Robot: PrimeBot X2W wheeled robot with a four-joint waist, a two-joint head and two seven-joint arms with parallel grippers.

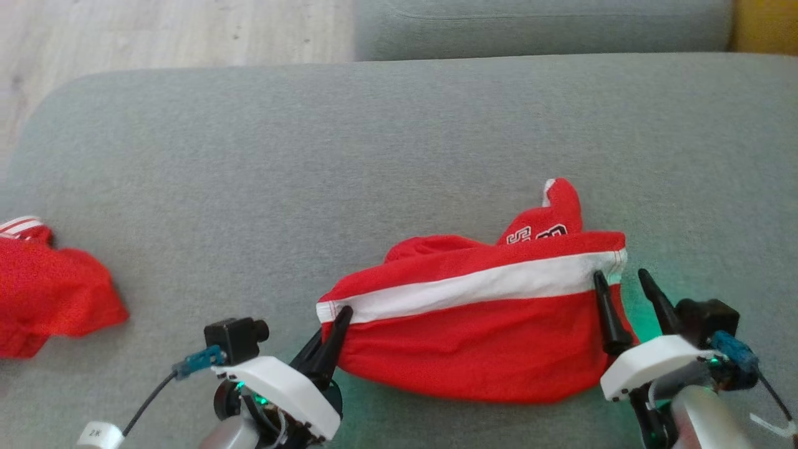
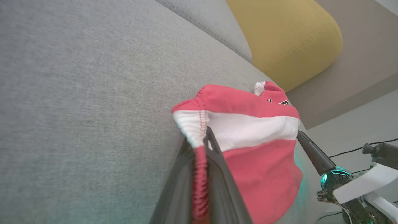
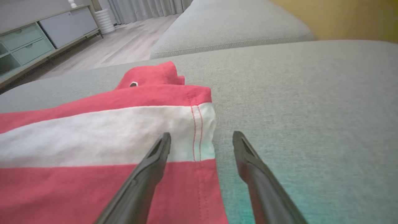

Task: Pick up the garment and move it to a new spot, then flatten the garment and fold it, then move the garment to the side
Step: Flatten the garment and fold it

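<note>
The garment [image 1: 474, 324] is red with a white band and lies bunched on the grey sofa seat [image 1: 312, 156], part of it folded over. My left gripper [image 1: 340, 318] is shut on the garment's left hem; in the left wrist view its fingers [image 2: 206, 137] pinch the stitched edge of the garment [image 2: 261, 161]. My right gripper [image 1: 620, 277] is open at the garment's right edge. In the right wrist view the right gripper [image 3: 202, 137] straddles the corner of the garment [image 3: 77, 137], one finger over the cloth and the other over bare sofa.
A second red cloth [image 1: 50, 293] lies at the seat's left edge. A yellow cushion [image 2: 286, 37] sits at the far right, beside another grey cushion [image 1: 542, 25]. Wooden floor [image 1: 156, 31] lies beyond the seat's far left corner, with a low cabinet [image 3: 37, 34] farther off.
</note>
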